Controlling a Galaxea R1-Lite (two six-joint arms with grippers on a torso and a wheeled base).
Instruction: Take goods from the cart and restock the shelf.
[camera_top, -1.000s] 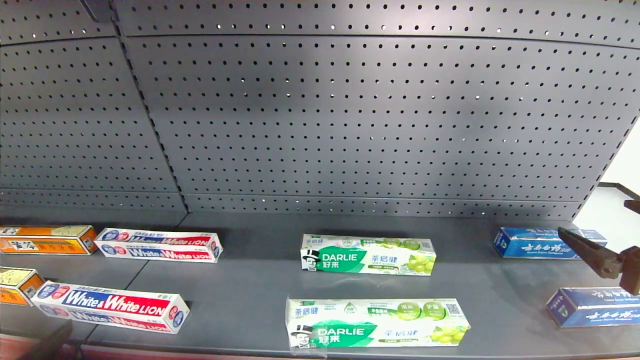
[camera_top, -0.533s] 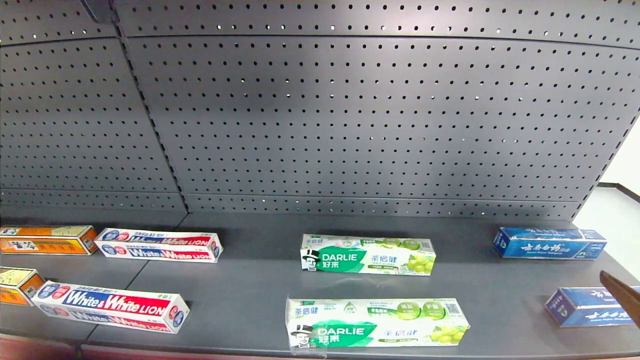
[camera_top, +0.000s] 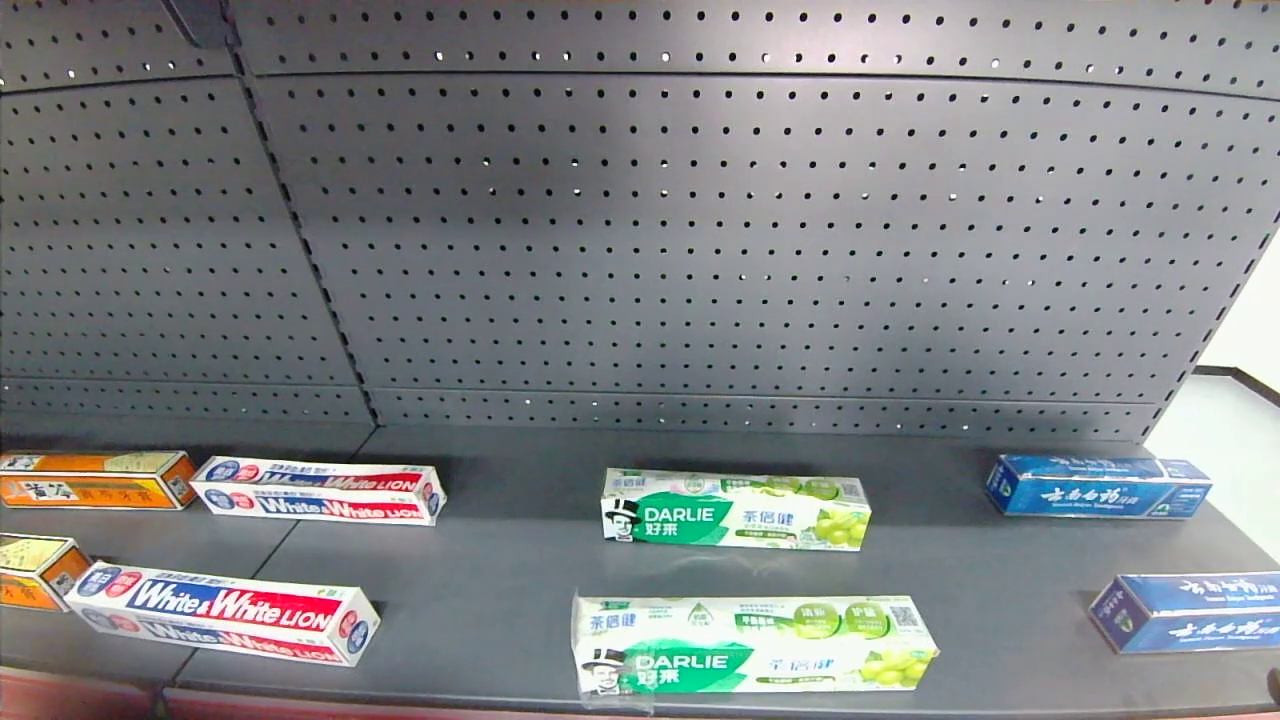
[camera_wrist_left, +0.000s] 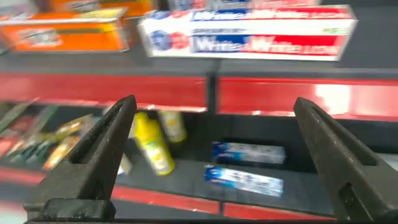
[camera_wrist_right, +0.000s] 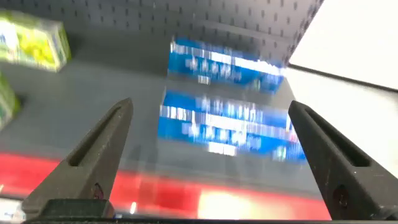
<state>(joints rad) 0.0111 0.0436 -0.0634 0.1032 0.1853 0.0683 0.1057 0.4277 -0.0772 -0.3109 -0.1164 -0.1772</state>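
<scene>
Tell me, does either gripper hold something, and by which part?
Nothing is held: the left gripper and the right gripper are both open and empty.

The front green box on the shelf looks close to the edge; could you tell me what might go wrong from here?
1. The front green box lies right at the shelf lip, so a nudge while adding stock could tip it off.
2. The front blue box also sits near the edge, and the open right end effector faces it; a careless arm pass might knock it.
</scene>
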